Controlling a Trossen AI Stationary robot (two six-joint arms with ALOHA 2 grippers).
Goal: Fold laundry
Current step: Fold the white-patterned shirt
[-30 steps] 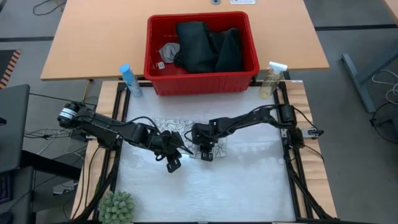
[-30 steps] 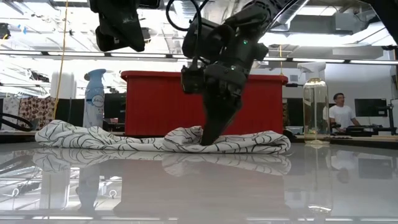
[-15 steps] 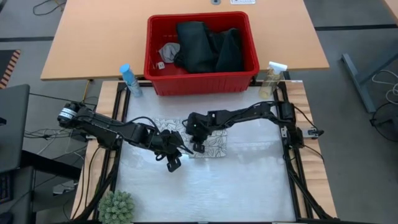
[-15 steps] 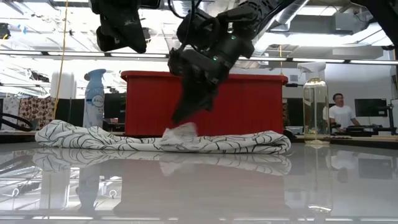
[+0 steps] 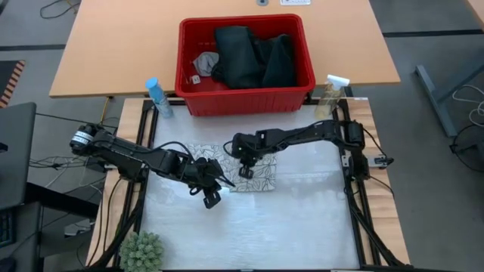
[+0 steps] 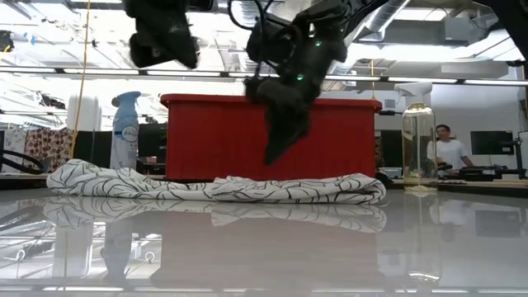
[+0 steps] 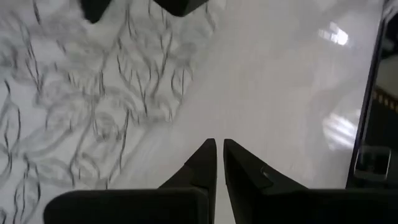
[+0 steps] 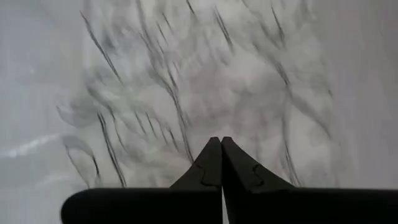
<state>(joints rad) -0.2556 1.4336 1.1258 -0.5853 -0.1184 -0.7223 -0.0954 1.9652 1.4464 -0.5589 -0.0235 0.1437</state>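
the right end effector, fingers pressed together and empty, is being held just above the leaf-print cloth; the middle of the cloth lies beneath it.

Bright overhead light, glossy table reflections, wrist views perhaps motion-blurred

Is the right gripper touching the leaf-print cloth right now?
Apart. In the low view the right gripper, fingers shut, hangs clear above the leaf-print cloth, with the red basket showing in the gap between them.
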